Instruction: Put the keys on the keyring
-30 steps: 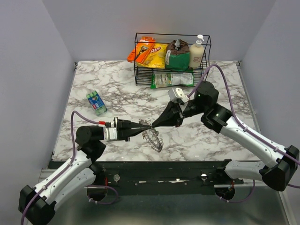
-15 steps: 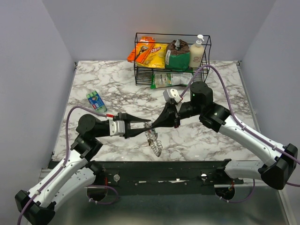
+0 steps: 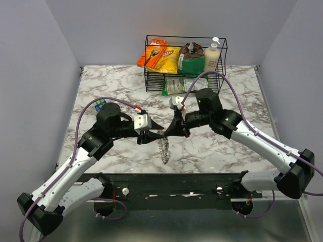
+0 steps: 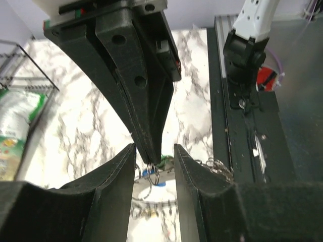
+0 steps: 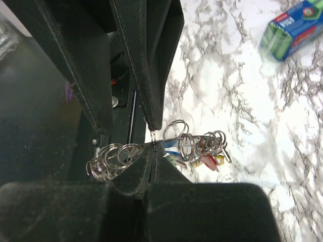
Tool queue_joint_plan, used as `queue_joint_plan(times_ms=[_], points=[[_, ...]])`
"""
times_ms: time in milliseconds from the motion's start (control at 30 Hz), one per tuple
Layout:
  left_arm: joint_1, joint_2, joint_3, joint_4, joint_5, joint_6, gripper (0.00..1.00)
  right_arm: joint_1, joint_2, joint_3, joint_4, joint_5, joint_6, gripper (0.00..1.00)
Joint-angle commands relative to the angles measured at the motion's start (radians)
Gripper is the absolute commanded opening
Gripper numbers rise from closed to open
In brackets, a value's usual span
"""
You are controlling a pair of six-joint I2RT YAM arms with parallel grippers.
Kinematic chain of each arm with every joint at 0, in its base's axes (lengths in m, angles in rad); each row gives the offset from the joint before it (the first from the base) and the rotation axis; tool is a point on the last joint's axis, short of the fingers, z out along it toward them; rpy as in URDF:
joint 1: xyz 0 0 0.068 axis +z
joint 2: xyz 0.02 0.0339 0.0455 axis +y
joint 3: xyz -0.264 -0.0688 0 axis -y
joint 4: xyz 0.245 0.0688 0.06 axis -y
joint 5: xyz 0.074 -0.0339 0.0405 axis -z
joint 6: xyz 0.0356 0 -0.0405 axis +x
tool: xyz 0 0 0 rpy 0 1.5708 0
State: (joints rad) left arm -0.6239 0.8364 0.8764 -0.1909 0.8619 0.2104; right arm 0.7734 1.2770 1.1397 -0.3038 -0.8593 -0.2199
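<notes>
top: overhead-rear, far | left wrist: close, along left gripper (image 4: pixel 154 151) | right wrist: close, opposing | shared: keyring (image 3: pixel 163 146) at fingertips

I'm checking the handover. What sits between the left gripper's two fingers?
The right gripper, fingers shut on a small loop of the grey silvery metal coil keyring, sits in the gap of the open left gripper. The left wrist view shows it.

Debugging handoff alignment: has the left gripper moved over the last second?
Yes. Left gripper shifted toward the wire basket, away from the table's near edge.

White-and-black arms (image 3: pixel 75 171) carry purple cables (image 3: pixel 212 72) and black fingers (image 4: pixel 116 181).
</notes>
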Motion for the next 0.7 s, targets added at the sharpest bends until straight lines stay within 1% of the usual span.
queue_joint_plan(times_ms=[0, 133, 233, 433, 667], points=[[-0.004, 0.041, 0.074, -0.203, -0.026, 0.066, 0.43, 0.007, 0.001, -0.001, -0.029, 0.049, -0.016, 0.01], [-0.005, 0.07, 0.104, -0.268, -0.032, 0.09, 0.43, 0.007, 0.002, -0.02, -0.032, 0.066, -0.012, 0.01], [-0.005, 0.093, 0.114, -0.286, -0.026, 0.096, 0.43, 0.007, 0.008, -0.026, -0.038, 0.074, -0.013, 0.01], [-0.005, 0.132, 0.113, -0.282, -0.023, 0.099, 0.4, 0.007, 0.01, -0.032, -0.046, 0.057, -0.016, 0.01], [-0.005, 0.182, 0.122, -0.272, -0.029, 0.099, 0.38, 0.007, 0.01, -0.037, -0.046, 0.045, -0.021, 0.01]])
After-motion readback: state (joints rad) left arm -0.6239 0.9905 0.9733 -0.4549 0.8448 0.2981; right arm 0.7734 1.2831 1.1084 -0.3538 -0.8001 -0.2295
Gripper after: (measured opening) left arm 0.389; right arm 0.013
